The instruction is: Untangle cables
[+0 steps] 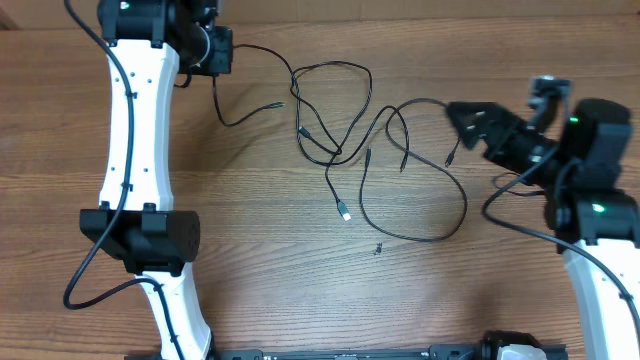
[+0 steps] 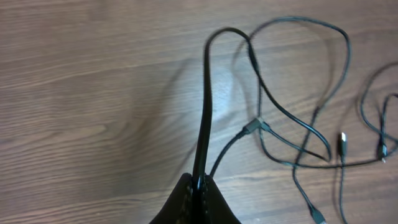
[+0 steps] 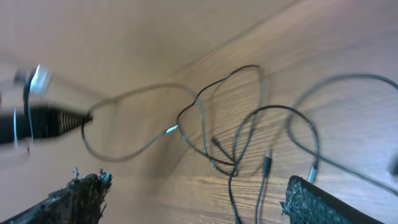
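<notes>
Several thin black cables (image 1: pixel 335 125) lie looped and crossed over one another in the middle of the wooden table (image 1: pixel 300 290). One strand ends in a silver-tipped plug (image 1: pixel 345 212). My left gripper (image 1: pixel 214 70) at the back left is shut on one cable (image 2: pixel 205 112), which rises from the closed jaws (image 2: pixel 202 182) and curves over toward the tangle (image 2: pixel 298 137). My right gripper (image 1: pixel 458 122) stands open at the tangle's right side. In its wrist view the fingers (image 3: pixel 81 196) are spread wide above loose cables (image 3: pixel 233 155), with nothing held between them.
A small black bit (image 1: pixel 378 248) lies on the table in front of the cables. The white left arm (image 1: pixel 135 150) reaches along the left side. The right arm (image 1: pixel 590 210), with its own thicker black cable, is at the right edge.
</notes>
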Robot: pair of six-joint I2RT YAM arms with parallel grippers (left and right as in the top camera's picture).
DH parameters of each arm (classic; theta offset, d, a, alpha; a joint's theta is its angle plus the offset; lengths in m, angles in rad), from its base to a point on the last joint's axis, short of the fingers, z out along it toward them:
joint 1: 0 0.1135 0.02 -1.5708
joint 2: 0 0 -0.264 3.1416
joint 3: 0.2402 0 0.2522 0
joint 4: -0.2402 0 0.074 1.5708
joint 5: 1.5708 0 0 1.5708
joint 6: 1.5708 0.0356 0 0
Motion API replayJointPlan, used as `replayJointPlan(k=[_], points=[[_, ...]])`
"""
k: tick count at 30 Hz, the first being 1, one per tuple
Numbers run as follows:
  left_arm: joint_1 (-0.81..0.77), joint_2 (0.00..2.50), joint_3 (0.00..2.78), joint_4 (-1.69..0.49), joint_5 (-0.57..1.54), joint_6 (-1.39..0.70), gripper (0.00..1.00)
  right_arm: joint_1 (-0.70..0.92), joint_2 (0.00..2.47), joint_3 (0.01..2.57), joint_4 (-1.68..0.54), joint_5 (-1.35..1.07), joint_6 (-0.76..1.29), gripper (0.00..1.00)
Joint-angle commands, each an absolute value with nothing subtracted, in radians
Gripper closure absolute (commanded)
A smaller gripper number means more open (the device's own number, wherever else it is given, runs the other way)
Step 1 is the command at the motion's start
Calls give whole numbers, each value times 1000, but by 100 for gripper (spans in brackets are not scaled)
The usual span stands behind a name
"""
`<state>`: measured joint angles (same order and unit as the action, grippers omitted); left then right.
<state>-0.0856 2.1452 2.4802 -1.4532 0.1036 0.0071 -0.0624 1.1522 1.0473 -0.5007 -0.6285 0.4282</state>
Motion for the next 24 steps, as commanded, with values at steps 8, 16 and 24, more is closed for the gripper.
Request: replayJointPlan(k=[8, 16, 24], points=[[-123, 2123, 2483, -1491, 31, 29, 0, 209, 1377, 1067, -361, -567, 59, 0], [-112, 2123, 2483, -1491, -122, -71, 0, 350, 1607, 1067, -100, -460, 43, 0], [-112, 2124, 2483, -1485, -141, -67, 0, 430, 1805, 1067, 131, -343, -2, 1]])
